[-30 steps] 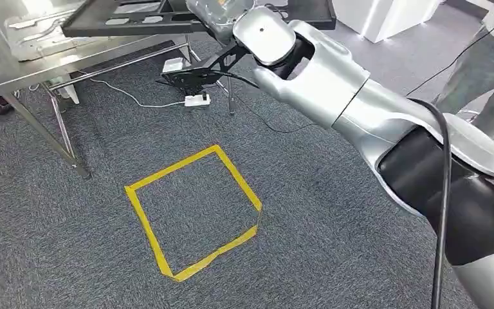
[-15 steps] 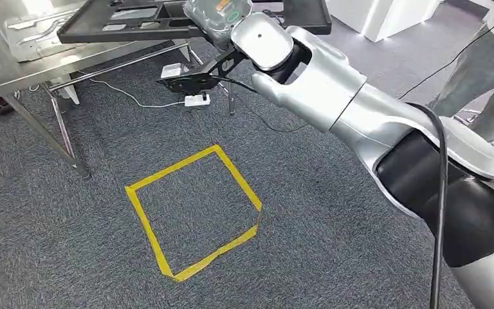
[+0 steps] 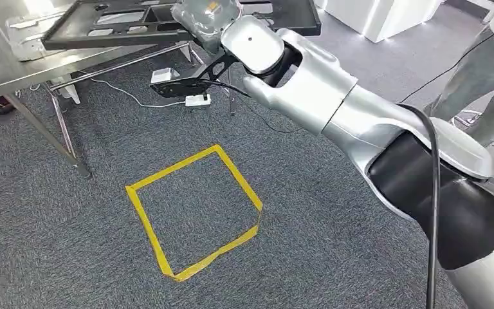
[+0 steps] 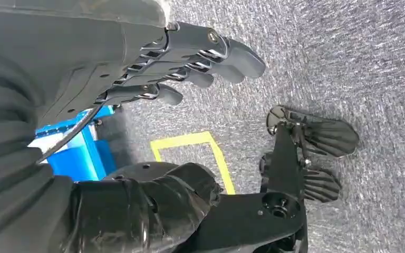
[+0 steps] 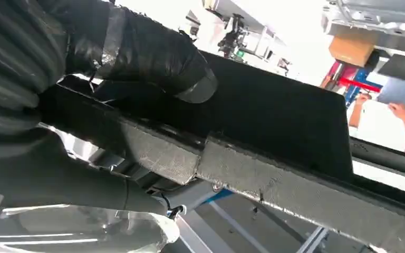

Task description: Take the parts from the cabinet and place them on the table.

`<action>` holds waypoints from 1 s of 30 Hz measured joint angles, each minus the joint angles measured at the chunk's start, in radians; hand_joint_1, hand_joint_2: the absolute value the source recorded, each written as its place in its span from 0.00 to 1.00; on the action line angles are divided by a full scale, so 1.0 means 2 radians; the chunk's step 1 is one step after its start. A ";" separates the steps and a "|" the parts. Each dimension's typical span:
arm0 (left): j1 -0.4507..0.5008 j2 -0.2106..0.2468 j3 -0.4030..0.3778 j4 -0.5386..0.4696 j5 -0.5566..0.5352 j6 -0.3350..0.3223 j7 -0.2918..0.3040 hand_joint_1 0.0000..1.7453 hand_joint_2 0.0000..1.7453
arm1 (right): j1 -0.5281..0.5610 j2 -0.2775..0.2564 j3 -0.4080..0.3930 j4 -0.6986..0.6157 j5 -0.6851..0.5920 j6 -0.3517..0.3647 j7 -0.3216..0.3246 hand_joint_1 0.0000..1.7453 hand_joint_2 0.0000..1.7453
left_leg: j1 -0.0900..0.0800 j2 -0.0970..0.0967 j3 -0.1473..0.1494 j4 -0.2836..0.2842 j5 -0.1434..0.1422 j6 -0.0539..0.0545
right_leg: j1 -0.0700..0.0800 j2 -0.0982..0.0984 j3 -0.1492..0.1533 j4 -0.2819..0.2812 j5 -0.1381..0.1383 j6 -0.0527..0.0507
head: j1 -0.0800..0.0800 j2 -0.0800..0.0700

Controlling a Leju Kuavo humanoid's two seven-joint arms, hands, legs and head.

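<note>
The part is a large flat black frame (image 3: 135,26) with cut-outs. It hangs level over the near edge of the steel table (image 3: 13,67). My right hand (image 3: 207,14), at the end of the outstretched silver arm, grips the frame's near edge. In the right wrist view the taped thumb (image 5: 153,52) lies over the black frame (image 5: 279,121) and the fingers clamp it from below. A black bracket (image 3: 183,82) hangs under that hand. My left hand (image 4: 190,58) hangs over the carpet with its fingers stretched out and nothing in them.
A yellow tape square (image 3: 193,212) marks the grey carpet in front of me. The table's legs (image 3: 58,129) stand at the left, with a white power strip (image 3: 197,100) and cables beneath. A person's legs (image 3: 482,71) are at the right, and white cabinets (image 3: 386,16) behind.
My right hand has carried the black frame to the left and a little nearer, further over the steel table. The bracket under the hand moved with it.
</note>
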 joint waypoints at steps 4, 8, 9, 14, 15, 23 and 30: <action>0.000 0.000 0.000 0.000 0.000 0.001 0.001 0.00 1.00 | 0.000 0.003 0.000 0.003 0.000 0.000 0.000 1.00 1.00 | 0.000 0.000 0.000 0.000 0.000 0.000 | 0.000 0.000 0.000 0.000 0.000 0.000 | 0.000 0.000; 0.000 0.000 0.000 0.000 0.000 0.001 0.001 0.00 1.00 | 0.000 0.005 0.000 0.006 0.000 0.000 0.000 1.00 1.00 | 0.000 0.000 0.000 0.000 0.000 0.000 | 0.000 0.000 0.000 0.000 0.000 0.000 | 0.000 0.000; 0.000 0.000 0.000 0.000 0.000 0.001 0.001 0.00 1.00 | 0.000 0.005 0.000 0.006 0.000 0.000 0.000 1.00 1.00 | 0.000 0.000 0.000 0.000 0.000 0.000 | 0.000 0.000 0.000 0.000 0.000 0.000 | 0.000 0.000; 0.000 0.000 0.000 0.000 0.000 0.001 0.002 0.00 1.00 | 0.000 0.007 0.000 0.010 0.000 0.000 -0.001 1.00 1.00 | 0.000 0.000 0.000 0.000 0.000 0.000 | 0.000 0.000 0.000 0.000 0.000 0.000 | 0.000 0.000; 0.000 0.000 0.000 0.000 0.000 0.002 0.002 0.00 1.00 | 0.000 0.007 0.000 0.010 0.000 0.000 -0.002 1.00 1.00 | 0.000 0.000 0.000 0.000 0.000 0.000 | 0.000 0.000 0.000 0.000 0.000 0.000 | 0.000 0.000; 0.000 0.001 0.000 0.000 0.004 0.005 0.001 0.00 1.00 | 0.005 0.007 0.000 0.013 0.005 -0.003 -0.002 1.00 1.00 | 0.000 0.000 0.000 0.000 0.000 0.000 | 0.000 0.000 0.000 0.000 0.000 0.000 | 0.000 0.000; 0.000 0.001 0.000 0.000 0.005 0.001 -0.007 0.00 1.00 | 0.005 0.007 0.000 0.014 0.018 -0.010 0.007 1.00 1.00 | 0.000 0.000 0.000 0.000 0.000 0.000 | 0.000 0.000 0.000 0.000 0.000 0.000 | 0.000 0.000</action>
